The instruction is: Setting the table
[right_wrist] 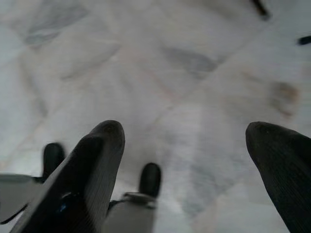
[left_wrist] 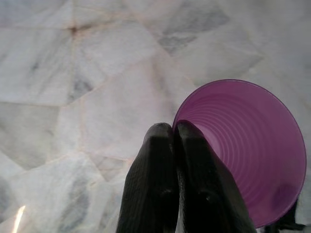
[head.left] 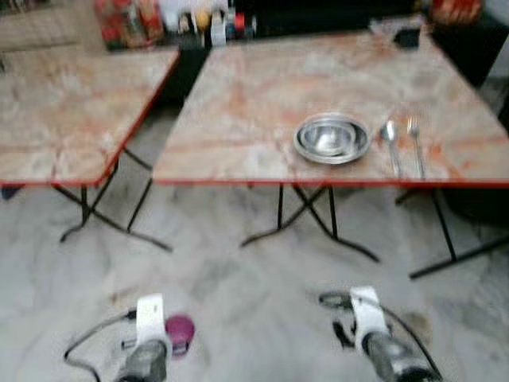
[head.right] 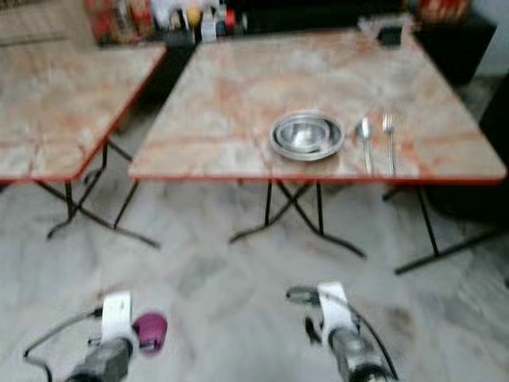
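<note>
Well short of the steel bowl (head.left: 332, 138), high over the floor (head.left: 238, 294), a ribbed purple cup (left_wrist: 245, 150) hangs with its rim pinched between the left pincer's (left_wrist: 173, 133) 2 closed fingers. It looks mid-carry, so walking to the surface (head.left: 262, 95) and placing it beside the bowl, spoon (head.left: 390, 143) and fork (head.left: 415, 143) seems next. The right pincer (right_wrist: 184, 138) gapes wide, empty.

marble-top table (head.left: 262, 87) | on it: steel bowl (head.left: 332, 138), spoon (head.left: 390, 142), fork (head.left: 415, 143)

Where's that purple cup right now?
The purple cup is pinched by its rim in the left gripper, held high over the marble floor, short of the table.
</note>
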{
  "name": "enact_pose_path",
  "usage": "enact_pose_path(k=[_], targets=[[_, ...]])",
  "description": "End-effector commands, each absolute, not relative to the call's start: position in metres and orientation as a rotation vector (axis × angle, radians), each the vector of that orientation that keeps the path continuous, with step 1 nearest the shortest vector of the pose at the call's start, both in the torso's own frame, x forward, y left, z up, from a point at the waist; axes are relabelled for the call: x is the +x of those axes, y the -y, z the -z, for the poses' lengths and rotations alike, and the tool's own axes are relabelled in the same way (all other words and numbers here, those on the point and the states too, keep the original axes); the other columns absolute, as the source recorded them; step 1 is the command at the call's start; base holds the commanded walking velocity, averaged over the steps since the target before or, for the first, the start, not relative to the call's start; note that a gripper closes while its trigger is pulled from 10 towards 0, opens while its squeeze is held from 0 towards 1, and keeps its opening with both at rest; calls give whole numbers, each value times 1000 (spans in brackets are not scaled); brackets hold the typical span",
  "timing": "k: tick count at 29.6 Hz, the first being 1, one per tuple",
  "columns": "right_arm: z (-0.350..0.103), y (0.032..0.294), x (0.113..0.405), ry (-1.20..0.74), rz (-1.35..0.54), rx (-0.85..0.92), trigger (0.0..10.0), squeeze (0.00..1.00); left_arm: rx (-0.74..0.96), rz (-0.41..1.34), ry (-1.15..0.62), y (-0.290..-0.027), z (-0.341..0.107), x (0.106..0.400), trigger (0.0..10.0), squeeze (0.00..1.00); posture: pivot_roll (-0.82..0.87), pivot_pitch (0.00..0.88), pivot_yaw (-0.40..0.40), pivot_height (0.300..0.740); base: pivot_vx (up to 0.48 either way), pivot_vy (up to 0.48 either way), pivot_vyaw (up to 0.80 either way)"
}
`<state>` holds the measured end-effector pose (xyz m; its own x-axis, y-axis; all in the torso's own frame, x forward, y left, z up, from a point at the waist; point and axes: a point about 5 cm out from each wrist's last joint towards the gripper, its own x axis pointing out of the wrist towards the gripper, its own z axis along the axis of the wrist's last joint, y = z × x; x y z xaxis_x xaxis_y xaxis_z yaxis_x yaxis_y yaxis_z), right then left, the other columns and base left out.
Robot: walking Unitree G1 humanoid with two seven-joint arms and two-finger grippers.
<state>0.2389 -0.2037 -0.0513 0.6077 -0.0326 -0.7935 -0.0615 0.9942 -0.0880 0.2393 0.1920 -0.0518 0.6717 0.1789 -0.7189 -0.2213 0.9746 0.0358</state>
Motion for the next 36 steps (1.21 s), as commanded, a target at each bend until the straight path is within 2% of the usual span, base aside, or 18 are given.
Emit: enact_pose_path(k=[1, 36], targets=[[50, 193, 243, -903, -37, -92, 10000, 0, -33, -236, -813, -201, 51, 238, 10000, 0, -90, 77, 91, 740, 345, 0, 0], [47, 195, 247, -903, -51, -117, 10000, 0, -51, -241, -812, -198, 49, 242, 10000, 0, -81, 69, 80, 740, 467, 0, 0]])
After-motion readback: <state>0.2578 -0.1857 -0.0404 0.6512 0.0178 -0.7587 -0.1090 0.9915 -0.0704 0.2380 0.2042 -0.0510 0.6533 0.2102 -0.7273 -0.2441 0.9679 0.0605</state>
